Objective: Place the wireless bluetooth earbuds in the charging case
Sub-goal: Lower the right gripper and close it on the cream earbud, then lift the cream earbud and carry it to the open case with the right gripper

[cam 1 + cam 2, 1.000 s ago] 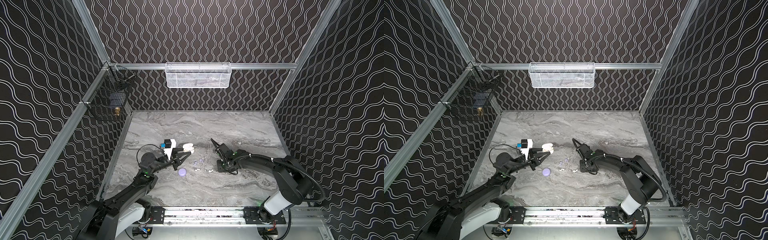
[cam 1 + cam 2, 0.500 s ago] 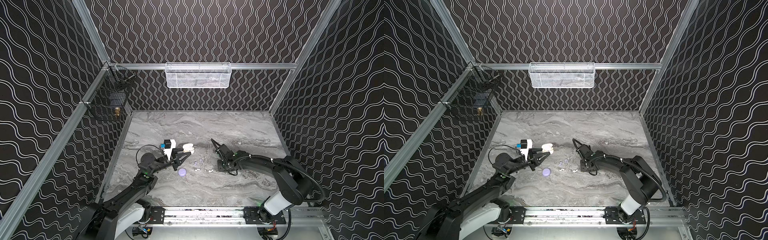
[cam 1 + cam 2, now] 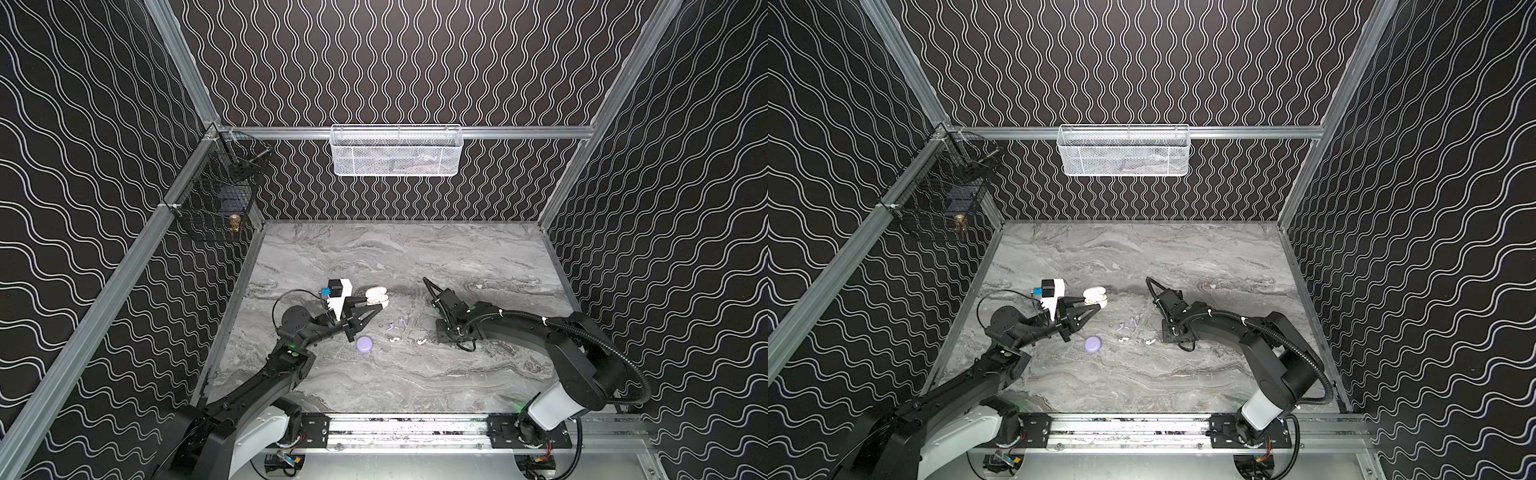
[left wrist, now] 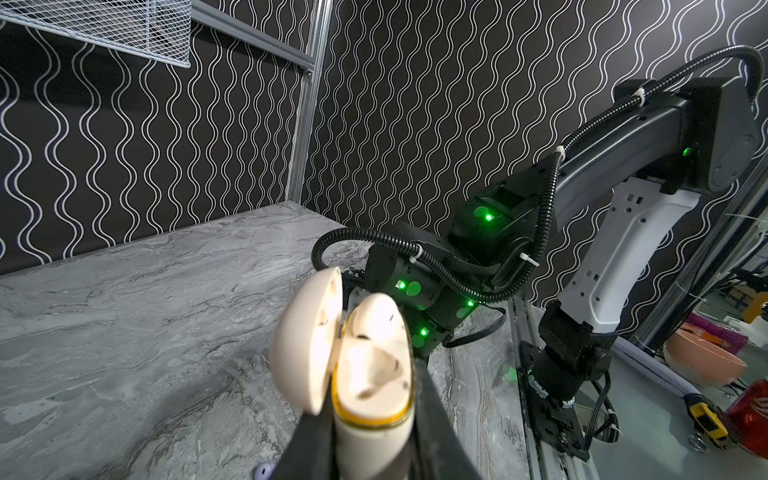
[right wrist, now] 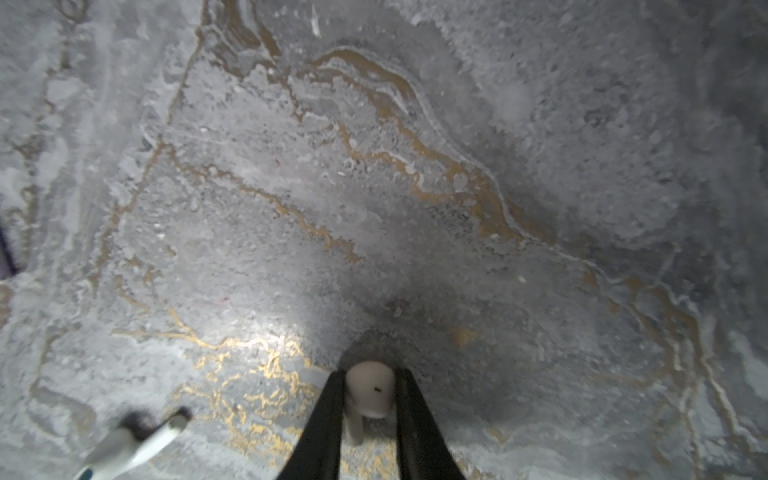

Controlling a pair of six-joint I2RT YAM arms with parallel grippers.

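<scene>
My left gripper [image 3: 375, 308] is shut on the body of a cream charging case [image 3: 377, 296], held above the table with its lid hinged open [image 4: 305, 345]; the sockets [image 4: 374, 365] look empty. My right gripper [image 5: 370, 380] points down at the table, its fingers closed on the head of a white earbud [image 5: 369, 392]; its wrist [image 3: 455, 328] hides it in both top views. Between the arms lie two lavender earbuds [image 3: 401, 321] [image 3: 390, 327] and two white earbuds [image 3: 393, 339] [image 3: 422, 341]. A closed round lavender case [image 3: 364, 344] lies near the left gripper.
A white mesh basket [image 3: 395, 151] hangs on the back wall and a black wire basket [image 3: 216, 199] on the left wall. Patterned walls enclose the marbled table [image 3: 415, 257]. Beyond the right edge stand a pink bowl [image 4: 702, 361] and a red can [image 4: 752, 411].
The right gripper's fingers have come together round the white earbud. Both arms and the loose earbuds stay where they were.
</scene>
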